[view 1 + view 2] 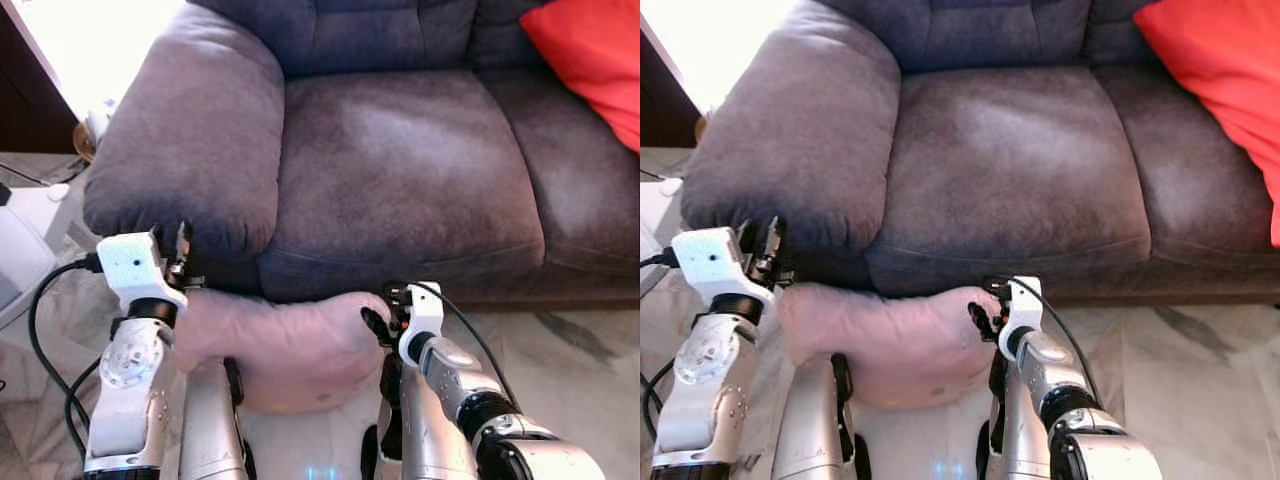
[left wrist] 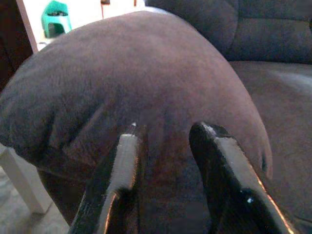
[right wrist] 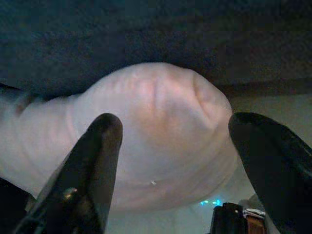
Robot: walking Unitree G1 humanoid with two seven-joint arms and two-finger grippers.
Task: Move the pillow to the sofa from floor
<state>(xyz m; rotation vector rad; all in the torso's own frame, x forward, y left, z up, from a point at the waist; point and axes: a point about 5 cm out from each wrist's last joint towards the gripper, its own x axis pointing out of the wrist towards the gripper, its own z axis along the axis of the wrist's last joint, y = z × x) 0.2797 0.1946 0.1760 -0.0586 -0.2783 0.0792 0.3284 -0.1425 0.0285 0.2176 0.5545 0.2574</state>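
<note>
pink pillow (image 1: pixel 280 350) low in the frame's centre, pressed against the grey sofa (image 1: pixel 400 170) front. right gripper (image 3: pixel 170 161) spread wide around its end. left gripper (image 2: pixel 165 161) narrowly parted at the armrest (image 1: pixel 190 130), holding nothing.

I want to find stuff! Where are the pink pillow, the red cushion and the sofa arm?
pink pillow (image 1: pixel 285 345), left eye view, its middle.
red cushion (image 1: pixel 590 50), left eye view, its face.
sofa arm (image 2: pixel 141 73), left wrist view, its rounded top.
</note>
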